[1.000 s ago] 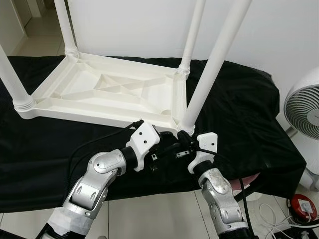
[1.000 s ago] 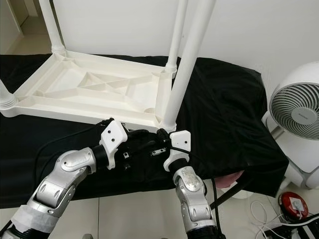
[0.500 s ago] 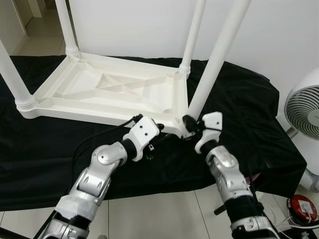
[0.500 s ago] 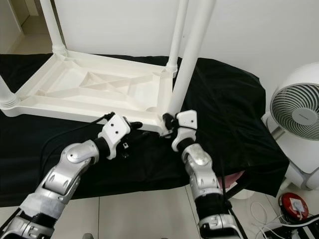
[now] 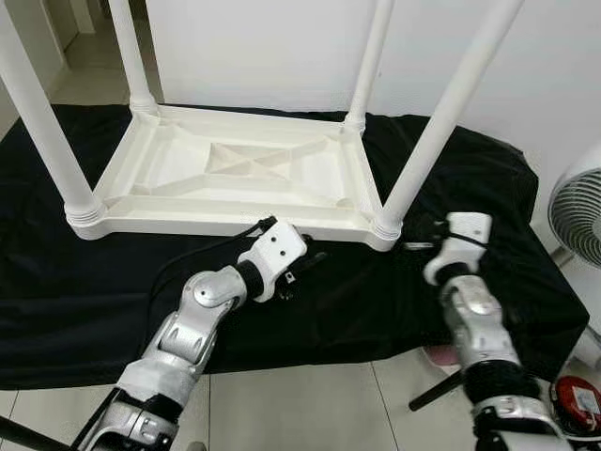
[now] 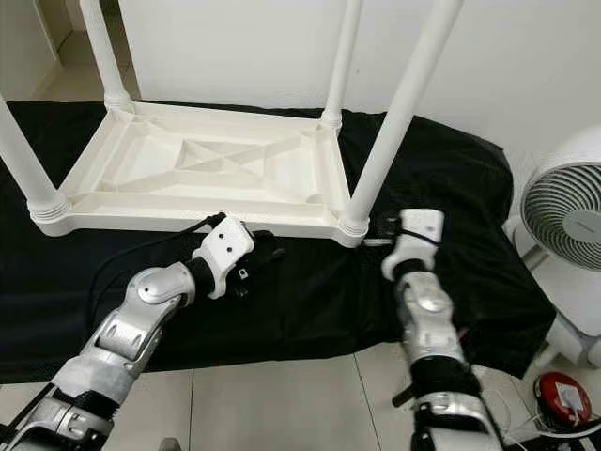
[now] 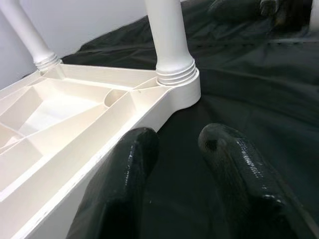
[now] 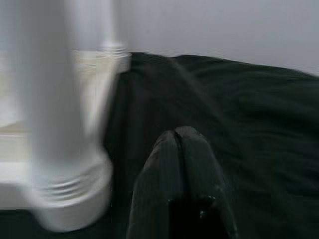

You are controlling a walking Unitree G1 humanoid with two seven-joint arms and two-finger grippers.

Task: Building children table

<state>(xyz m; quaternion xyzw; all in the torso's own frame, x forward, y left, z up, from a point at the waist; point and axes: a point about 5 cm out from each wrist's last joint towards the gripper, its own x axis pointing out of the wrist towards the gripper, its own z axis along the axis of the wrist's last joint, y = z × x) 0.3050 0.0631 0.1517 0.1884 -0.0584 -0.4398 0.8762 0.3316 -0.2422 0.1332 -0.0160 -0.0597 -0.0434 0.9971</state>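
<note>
Four white legs stand up from the upturned white table (image 5: 235, 174), which lies on a black cloth (image 5: 470, 197). Left gripper (image 7: 174, 149) sits beside the table's near edge, fingers (image 7: 124, 169) apart, nothing held. Right gripper (image 8: 179, 144) hovers just beside the near right leg (image 5: 441, 117), fingers pressed together, empty.

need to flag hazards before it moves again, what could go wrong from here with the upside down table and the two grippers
The right gripper, fingers shut, sits beside the near right leg; a sideways swing could knock that leg. The left gripper is open at the table's near edge, so a push could slide the table on the loose black cloth. Its cable lies nearby and might snag.
</note>
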